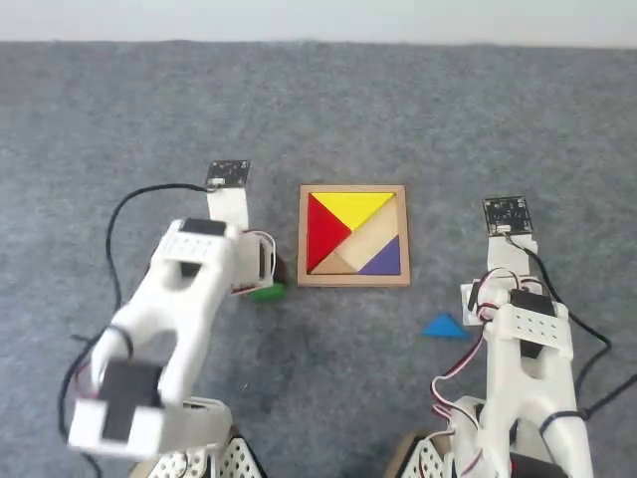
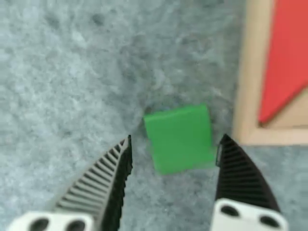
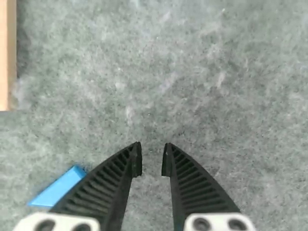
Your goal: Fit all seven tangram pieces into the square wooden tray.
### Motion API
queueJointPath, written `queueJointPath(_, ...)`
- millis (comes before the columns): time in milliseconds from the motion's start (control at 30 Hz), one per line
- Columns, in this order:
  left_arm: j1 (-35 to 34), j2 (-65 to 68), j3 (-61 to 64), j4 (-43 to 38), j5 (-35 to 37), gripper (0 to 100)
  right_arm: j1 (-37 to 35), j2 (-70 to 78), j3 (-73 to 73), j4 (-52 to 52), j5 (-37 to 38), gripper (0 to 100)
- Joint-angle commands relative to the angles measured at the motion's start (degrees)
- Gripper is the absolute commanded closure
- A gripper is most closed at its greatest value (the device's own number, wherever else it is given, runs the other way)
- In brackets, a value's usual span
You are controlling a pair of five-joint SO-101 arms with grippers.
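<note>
The left pincer (image 2: 176,140) hangs low over the grey carpet (image 1: 149,119) with its jaws spread wide. The green square piece (image 2: 180,138) lies flat between them, gripped by neither; it sits closer to the finger (image 2: 238,173) on the tray's side, and whether that finger touches it I cannot tell. The square wooden tray (image 2: 250,72) lies just beyond that same finger, its pale rim close to the green piece. Inside it a red triangle (image 1: 323,234) and a yellow triangle (image 1: 356,206) meet along their slanted edges, and a purple triangle (image 1: 383,259) fills a corner, with pale wood colour between them. The right pincer (image 3: 151,159) hovers over bare carpet, jaws drawn almost together with only a slit between, grasping nothing. A blue triangle (image 3: 57,186) lies flat just beside it, on the tray's side
</note>
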Motion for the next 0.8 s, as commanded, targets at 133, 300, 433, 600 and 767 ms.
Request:
queueJointPath(133,-0.7,8.44,-9.45,4.66,1.49,73,-0.22,-2.33,-0.44,0.04,-0.18,91.9)
queueJointPath(300,-0.79,8.44,-9.89,3.87,2.46,73,-0.22,-2.33,-0.44,0.04,-0.18,91.9)
queueJointPath(433,-0.62,8.53,-10.24,3.69,2.29,73,-0.13,-2.33,-0.53,0.04,-0.18,91.9)
queueJointPath(600,-0.62,8.53,-10.33,2.81,2.29,73,-0.13,-2.33,-0.53,0.04,-0.18,91.9)
queueJointPath(767,-0.62,8.53,-10.24,2.9,0.88,73,-0.13,-2.33,-0.53,0.22,-0.44,91.9)
